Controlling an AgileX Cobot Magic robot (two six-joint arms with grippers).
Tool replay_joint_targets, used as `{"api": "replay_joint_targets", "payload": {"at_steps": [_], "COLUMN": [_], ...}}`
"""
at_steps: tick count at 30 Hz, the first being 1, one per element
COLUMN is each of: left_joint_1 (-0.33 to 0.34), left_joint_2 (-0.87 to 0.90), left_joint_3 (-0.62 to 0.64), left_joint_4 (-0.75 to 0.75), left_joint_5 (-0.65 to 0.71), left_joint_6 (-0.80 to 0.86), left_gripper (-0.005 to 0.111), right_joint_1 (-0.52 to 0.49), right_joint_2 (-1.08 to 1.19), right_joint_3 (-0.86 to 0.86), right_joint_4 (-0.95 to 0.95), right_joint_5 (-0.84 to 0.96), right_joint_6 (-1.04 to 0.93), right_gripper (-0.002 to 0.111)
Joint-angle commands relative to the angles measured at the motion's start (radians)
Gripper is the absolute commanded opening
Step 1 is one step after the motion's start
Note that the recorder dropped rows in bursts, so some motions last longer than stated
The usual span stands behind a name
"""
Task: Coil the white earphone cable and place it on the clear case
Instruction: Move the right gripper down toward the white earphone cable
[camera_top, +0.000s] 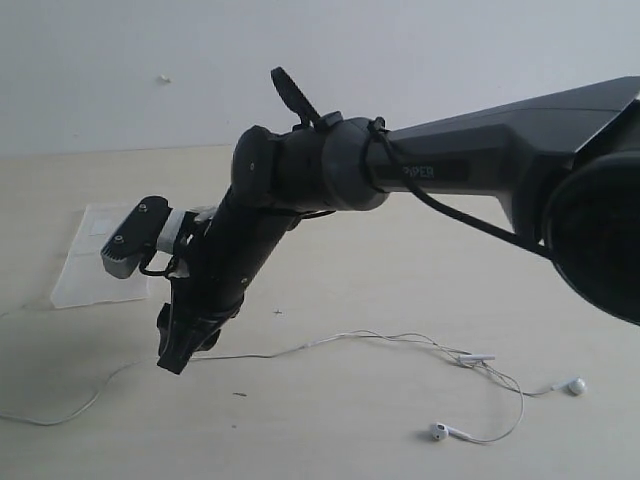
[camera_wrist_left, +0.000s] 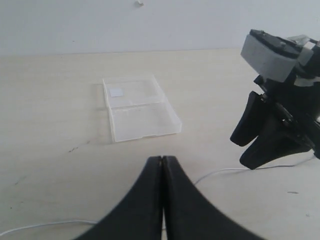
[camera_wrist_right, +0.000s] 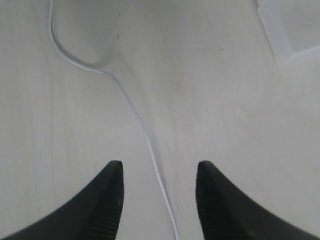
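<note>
The white earphone cable (camera_top: 340, 337) lies stretched out on the tabletop, with its inline remote (camera_top: 478, 358) and two earbuds (camera_top: 575, 385) at the right. The clear case (camera_top: 100, 255) lies open and flat at the far left. My right gripper (camera_top: 176, 360) reaches across to the left part of the cable and hangs low over it. It is open, and the cable (camera_wrist_right: 150, 145) runs between its fingers (camera_wrist_right: 116, 180) without being pinched. My left gripper (camera_wrist_left: 161, 159) is shut on nothing, on the near side of the clear case (camera_wrist_left: 137, 107); the right gripper (camera_wrist_left: 246, 149) shows beside it.
The right arm's dark forearm (camera_top: 480, 160) spans the exterior view from the right edge. The cable's far end (camera_top: 60, 410) trails off at the left edge. A pale wall (camera_top: 150, 60) stands behind the table.
</note>
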Motion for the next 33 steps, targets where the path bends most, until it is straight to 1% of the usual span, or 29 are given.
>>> {"api": "replay_joint_targets", "payload": {"at_steps": [1,5,10,14,20,23,27,29,33], "left_joint_1": [0.002,0.002,0.002,0.002,0.002,0.002,0.002,0.002,0.002], "left_joint_2": [-0.005,-0.005,-0.005,-0.005,-0.005,-0.005,-0.005,-0.005,-0.005], "left_joint_3": [0.0,0.0,0.0,0.0,0.0,0.0,0.0,0.0,0.0], "left_joint_4": [-0.001,-0.001,-0.001,-0.001,-0.001,-0.001,-0.001,-0.001,-0.001], "left_joint_5": [-0.004,-0.004,-0.004,-0.004,-0.004,-0.004,-0.004,-0.004,-0.004], "left_joint_6": [-0.001,-0.001,-0.001,-0.001,-0.001,-0.001,-0.001,-0.001,-0.001], "left_gripper": [0.0,0.0,0.0,0.0,0.0,0.0,0.0,0.0,0.0], "right_joint_1": [-0.001,-0.001,-0.001,0.021,0.04,0.04,0.04,0.04,0.04], "right_joint_2": [0.009,0.02,0.049,0.063,0.063,0.063,0.063,0.063,0.079], "right_joint_3": [-0.012,-0.012,-0.012,-0.012,-0.012,-0.012,-0.012,-0.012,-0.012], "right_joint_4": [0.029,0.087,0.093,0.076,0.061,0.028,-0.047,-0.074,-0.071], "right_joint_5": [-0.014,-0.014,-0.014,-0.005,-0.078,-0.08,-0.081,-0.081,-0.074], "right_joint_6": [-0.028,-0.066,-0.066,-0.109,-0.087,-0.081,-0.024,0.008,0.008], "right_gripper": [0.046,0.046,0.046,0.046,0.046,0.042,0.041,0.038,0.031]}}
